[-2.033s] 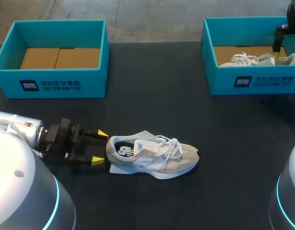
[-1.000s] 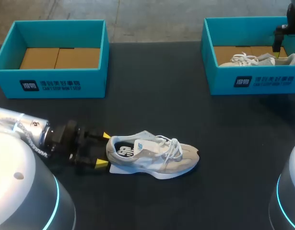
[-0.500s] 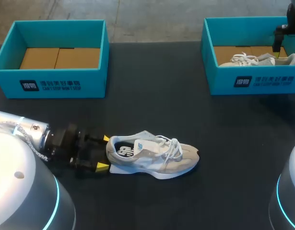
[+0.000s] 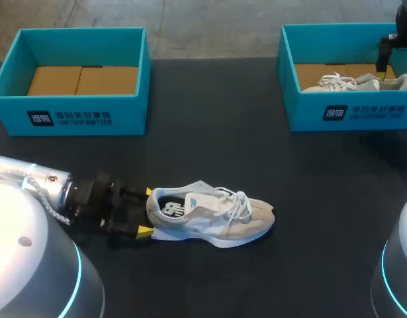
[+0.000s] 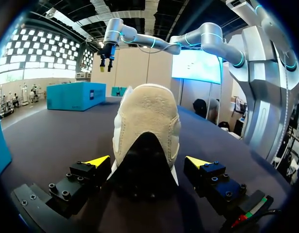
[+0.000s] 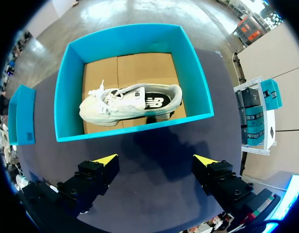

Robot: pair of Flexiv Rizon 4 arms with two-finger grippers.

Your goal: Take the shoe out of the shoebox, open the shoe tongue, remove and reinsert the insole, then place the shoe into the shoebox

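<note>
The left gripper (image 4: 147, 211) stands open, yellow tips either side of the heel of the shoe (image 4: 213, 215), not clearly touching it. The shoe rests on its sole near the table's (image 4: 256, 152) front edge, about midway across. It looks light and soft-sided; the stiffer heel seems the best place to pinch. The right gripper (image 6: 154, 159) hangs open over the far-right shoebox (image 4: 349, 112).

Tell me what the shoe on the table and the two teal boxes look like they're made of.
The shoe looks like beige suede or similar fabric, matte and napped at the heel, with a smooth white sole, probably rubber or foam. The left box and right box look like matte teal-printed cardboard: their bare floors are plain brown board.
</note>
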